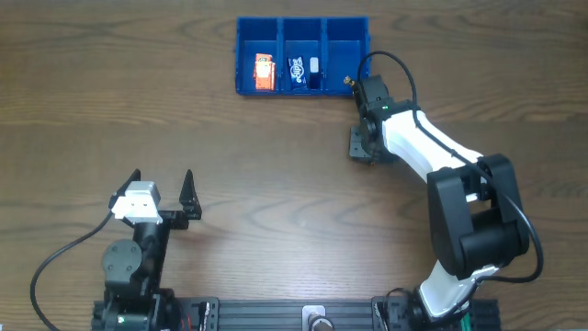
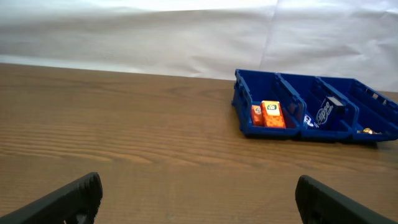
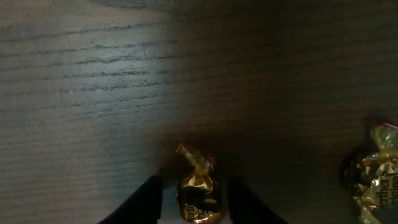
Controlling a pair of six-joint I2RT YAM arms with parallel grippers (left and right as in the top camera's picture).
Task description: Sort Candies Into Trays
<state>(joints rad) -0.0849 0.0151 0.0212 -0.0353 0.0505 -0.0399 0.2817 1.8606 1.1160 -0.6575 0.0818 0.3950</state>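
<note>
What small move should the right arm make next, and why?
Probably close the right gripper: its fingers sit either side of a gold-wrapped candy on the table, with slim gaps visible, so it looks ungripped.

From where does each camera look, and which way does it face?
Top: overhead, looking down at the tray; left gripper and right gripper show.
Left wrist: low, looking across towards the tray; own fingers show.
Right wrist: looking straight down at a gold candy; own fingers flank it.
Top and left wrist share the tray.
</note>
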